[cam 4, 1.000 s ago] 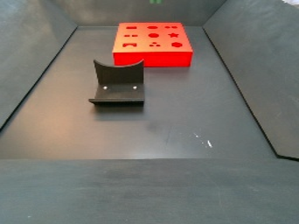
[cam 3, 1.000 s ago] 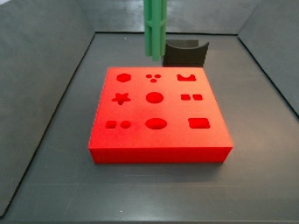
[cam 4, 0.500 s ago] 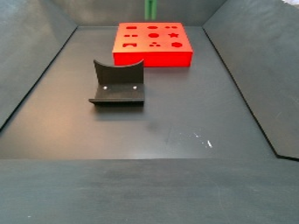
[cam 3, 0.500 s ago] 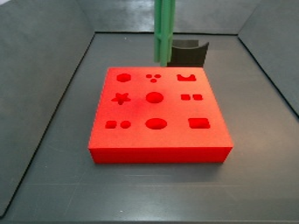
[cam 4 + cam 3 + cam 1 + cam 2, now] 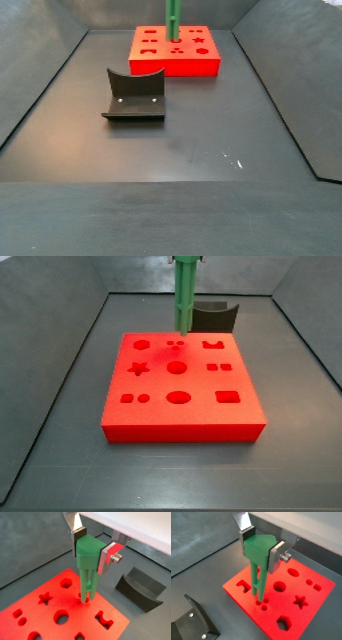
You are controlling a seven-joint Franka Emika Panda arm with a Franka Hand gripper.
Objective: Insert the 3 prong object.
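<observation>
My gripper [image 5: 93, 547] is shut on the wide top of the 3 prong object [image 5: 88, 559], a green bar hanging upright with its thin prongs down. It shows the same in a wrist view [image 5: 262, 548], where the green bar [image 5: 258, 549] reaches down to the red block [image 5: 314, 607]. The prong tips are at the group of three small holes [image 5: 175, 346] near the block's far edge; I cannot tell whether they are in. In both side views the bar [image 5: 183, 296] [image 5: 173, 15] shows over the red block [image 5: 201, 381] [image 5: 181, 68]; the gripper's fingertips just show at the top edge of one.
A small black curved stand [image 5: 214, 316] sits on the floor just behind the block, and it shows in the other views [image 5: 134, 97] [image 5: 140, 589] [image 5: 194, 624]. The red block [image 5: 40, 614] has several other shaped holes. Grey walls ring the dark floor.
The green bar has come down towards the block and shifted sideways, so its tip is now over the three small holes. The block and the stand have not moved.
</observation>
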